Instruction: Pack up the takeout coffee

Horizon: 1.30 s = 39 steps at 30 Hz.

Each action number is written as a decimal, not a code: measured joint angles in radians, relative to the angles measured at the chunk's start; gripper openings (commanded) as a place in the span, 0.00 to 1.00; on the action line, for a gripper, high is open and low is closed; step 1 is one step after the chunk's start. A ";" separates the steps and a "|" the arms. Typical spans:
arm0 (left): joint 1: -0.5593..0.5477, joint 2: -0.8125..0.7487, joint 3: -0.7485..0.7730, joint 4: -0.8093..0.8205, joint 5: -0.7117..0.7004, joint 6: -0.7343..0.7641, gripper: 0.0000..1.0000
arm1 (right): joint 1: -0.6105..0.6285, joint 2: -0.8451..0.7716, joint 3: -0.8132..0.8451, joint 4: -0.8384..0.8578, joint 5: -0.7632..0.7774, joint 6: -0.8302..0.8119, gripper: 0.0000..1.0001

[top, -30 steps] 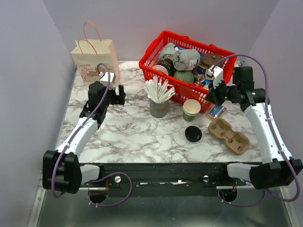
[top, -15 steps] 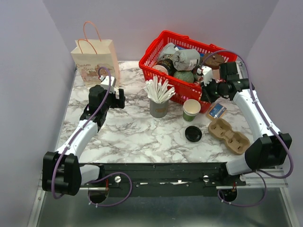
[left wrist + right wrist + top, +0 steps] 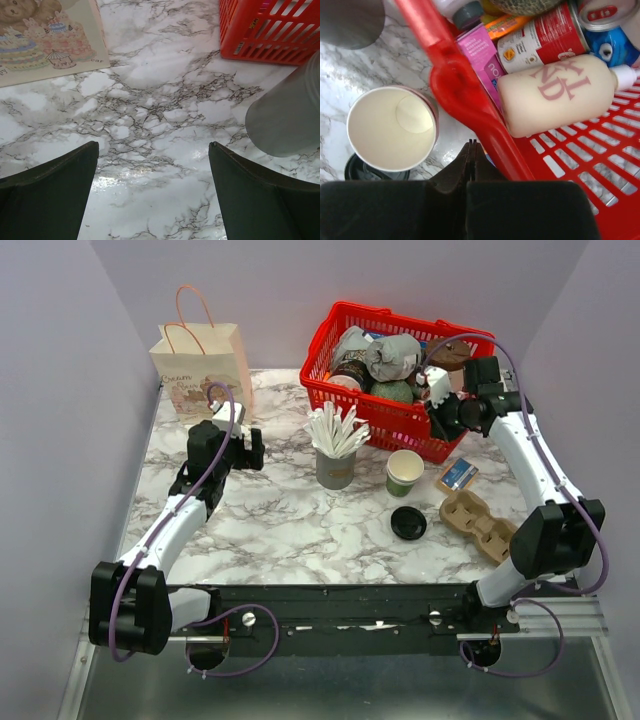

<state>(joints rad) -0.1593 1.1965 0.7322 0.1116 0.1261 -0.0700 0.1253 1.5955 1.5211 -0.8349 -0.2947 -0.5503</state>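
Observation:
No green cup with a black lid shows in any view. A lidless green cup (image 3: 404, 472) with a pale inside stands in front of the red basket (image 3: 372, 418); it also shows in the right wrist view (image 3: 390, 127). A loose black lid (image 3: 408, 523) lies on the table just nearer; its edge shows in the right wrist view (image 3: 357, 172). My right gripper (image 3: 441, 418) is shut and empty, right over the basket's near rim (image 3: 465, 95). My left gripper (image 3: 252, 445) is open and empty over the marble, near the paper bag (image 3: 200, 368).
A grey cup of white sticks (image 3: 335, 455) stands left of the green cup. A brown cardboard cup carrier (image 3: 483, 527) and a small blue packet (image 3: 457, 475) lie at the right. The basket holds cans, a cream bottle (image 3: 555, 95) and other goods.
My right gripper has moved a little back at the basket's near right rim. The left arm has hardly moved.

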 measured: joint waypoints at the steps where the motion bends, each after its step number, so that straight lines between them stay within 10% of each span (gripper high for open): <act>1: 0.000 -0.003 -0.003 0.000 0.002 0.001 0.99 | -0.003 0.000 0.002 -0.012 -0.032 -0.026 0.43; 15: 0.000 -0.035 -0.030 -0.024 0.060 0.033 0.99 | 0.052 -0.040 -0.042 -0.316 -0.273 -0.501 0.51; 39: 0.003 -0.043 -0.047 -0.043 0.065 0.071 0.99 | 0.174 0.067 -0.054 -0.320 -0.220 -0.656 0.41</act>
<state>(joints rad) -0.1562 1.1538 0.6849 0.0689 0.1913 0.0010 0.2996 1.6627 1.4670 -1.1553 -0.5152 -1.2060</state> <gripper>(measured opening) 0.988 0.440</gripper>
